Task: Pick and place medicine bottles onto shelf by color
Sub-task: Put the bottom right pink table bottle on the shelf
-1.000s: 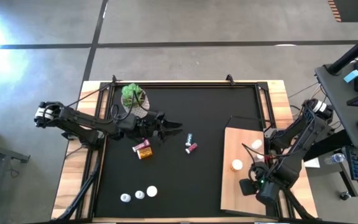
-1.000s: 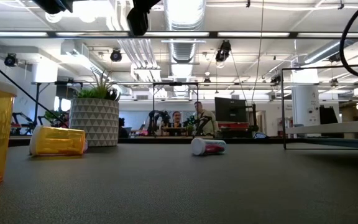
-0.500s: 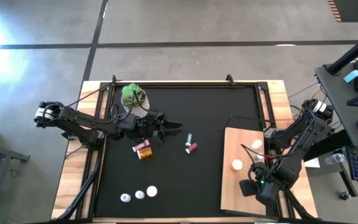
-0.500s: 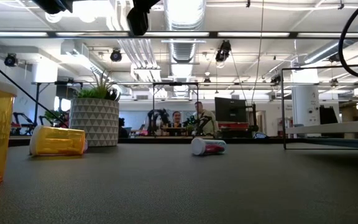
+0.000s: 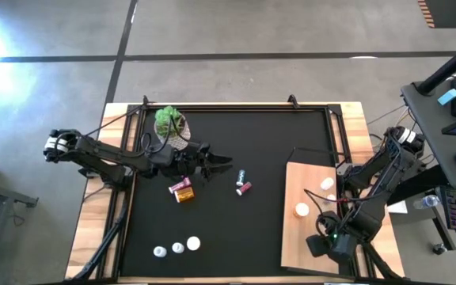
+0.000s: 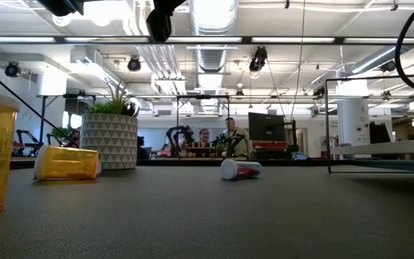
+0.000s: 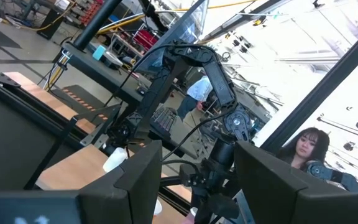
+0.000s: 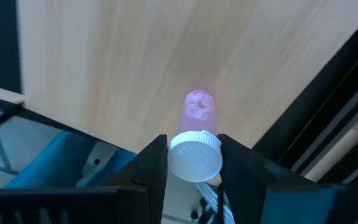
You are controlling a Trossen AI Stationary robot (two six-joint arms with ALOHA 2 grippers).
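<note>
The right gripper (image 8: 193, 163) has its two dark fingers pinched against the white cap of a small translucent pink pill bottle (image 8: 197, 118), holding it over the flat pale wooden shelf board (image 5: 298, 236) near that board's front right corner. The left gripper (image 5: 212, 164) hangs partly open and empty over the black mat (image 5: 236, 127), beside the potted green plant (image 5: 170, 125). Two white-capped bottles (image 5: 301, 210) stand on the board.

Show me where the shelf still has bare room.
The shelf is bare along its near end and its mat-side strip. Two white-capped bottles and the right claw, closed on a pink bottle, crowd its outer side.
</note>
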